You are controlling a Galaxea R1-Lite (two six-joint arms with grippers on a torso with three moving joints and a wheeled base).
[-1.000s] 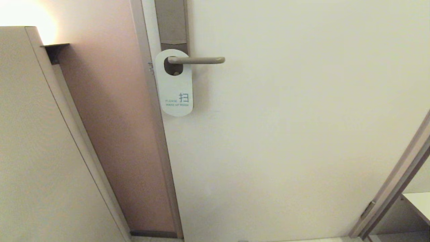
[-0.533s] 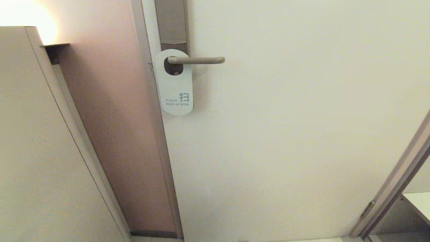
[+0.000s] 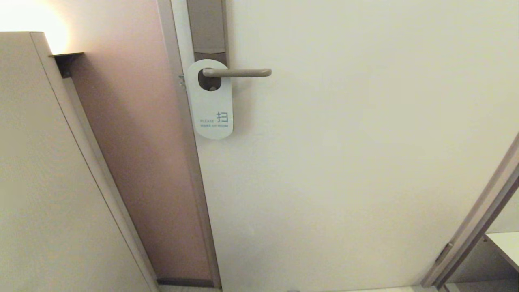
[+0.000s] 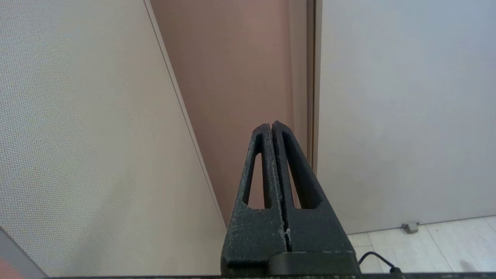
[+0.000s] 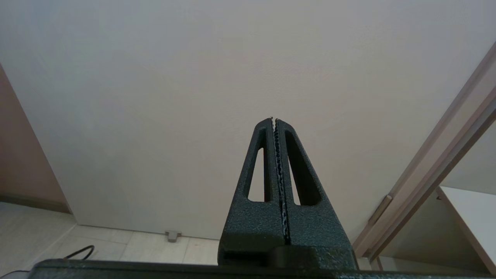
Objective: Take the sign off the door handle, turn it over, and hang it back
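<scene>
The sign (image 3: 211, 109) hangs by its hole on the door handle (image 3: 239, 73), white face out, reading "PLEASE MAKE UP ROOM". The handle is a straight beige lever on a tall grey-brown plate (image 3: 206, 26). Neither arm shows in the head view. My left gripper (image 4: 271, 126) is shut and empty, low down, pointing at the brown door frame beside the door. My right gripper (image 5: 273, 120) is also shut and empty, low down, facing the plain lower part of the door. Sign and handle are out of both wrist views.
The pale door (image 3: 344, 162) fills the middle. A beige wall panel (image 3: 44, 182) stands at the left, with a brown frame strip (image 3: 138, 162) between. A second frame (image 3: 474, 227) slants at the lower right. A floor door stop (image 5: 173, 235) and a cable (image 5: 79, 252) lie below.
The sign has swung very slightly on the handle and settled. Nothing else has moved.
</scene>
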